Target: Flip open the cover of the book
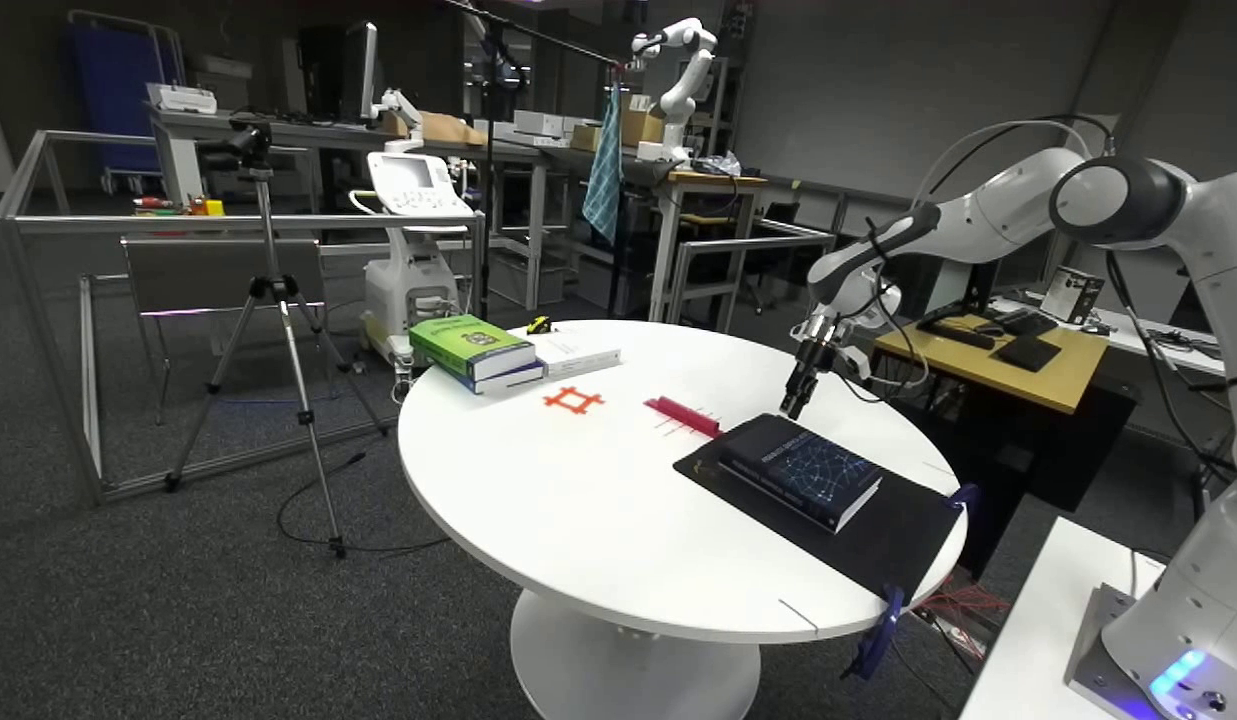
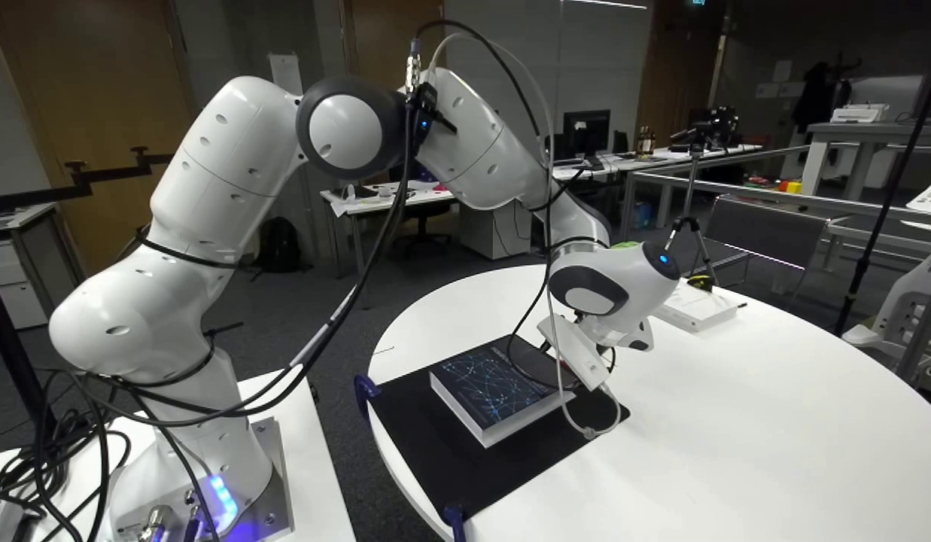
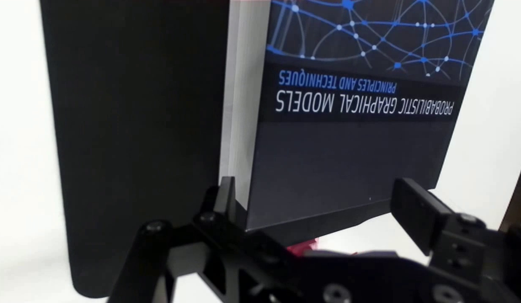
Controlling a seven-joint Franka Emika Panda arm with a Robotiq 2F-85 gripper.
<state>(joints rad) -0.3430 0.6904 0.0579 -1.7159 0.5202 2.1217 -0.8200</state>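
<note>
The book lies flat on the black mat, and it also shows in an exterior view. Its dark navy cover is closed, with a blue network pattern and title text. The white page edges face left in the wrist view. My gripper is open and empty, its fingers wide apart at the title end of the book. One finger is beside the page-edge corner, the other near the opposite corner. It points down there in an exterior view. Contact cannot be told. The wrist mostly hides the fingers in an exterior view.
The black mat is held to the round white table by blue clamps. A red strip-shaped piece lies beside the mat. An orange frame, a green book and a white book lie farther off.
</note>
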